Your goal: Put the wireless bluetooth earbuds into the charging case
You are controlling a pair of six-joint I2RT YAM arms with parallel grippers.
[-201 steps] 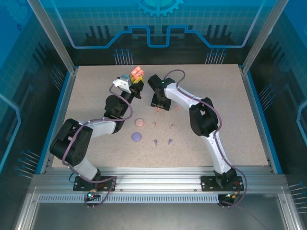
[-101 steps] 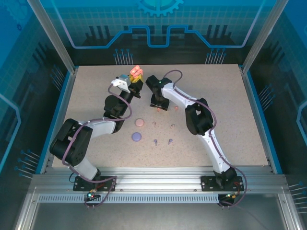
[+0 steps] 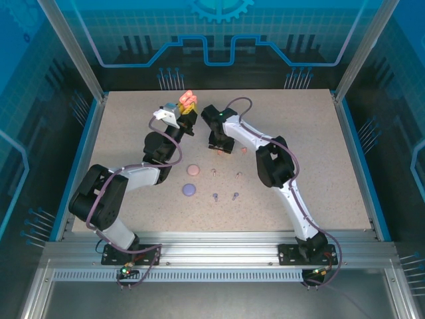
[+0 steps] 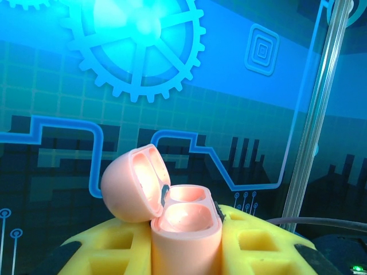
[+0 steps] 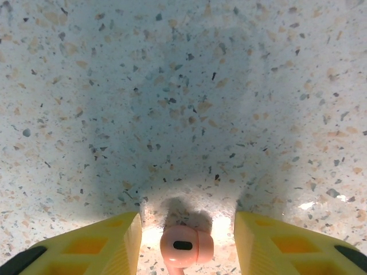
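Coral earbud [image 5: 184, 245] lying on table [image 5: 172, 86], dead centre between right gripper [image 5: 186, 224] jaws. Jaws apart, gap both sides, nothing held. Tiny, light, glossy, prob squirts out, so pinch fat head, not stem. Left gripper [image 3: 186, 113] clamped on coral case [image 4: 184, 229]. Left wrist cam: lid open, wells look bare. Top cam adds second coral bud [image 3: 244, 151] nearby.

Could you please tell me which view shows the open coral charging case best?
The left wrist view: the coral case stands upright between yellow fingers, lid open, both sockets apparently empty. The top external view gives a small coral shape at the left gripper's tip. The right wrist view faces a coral earbud on the table.
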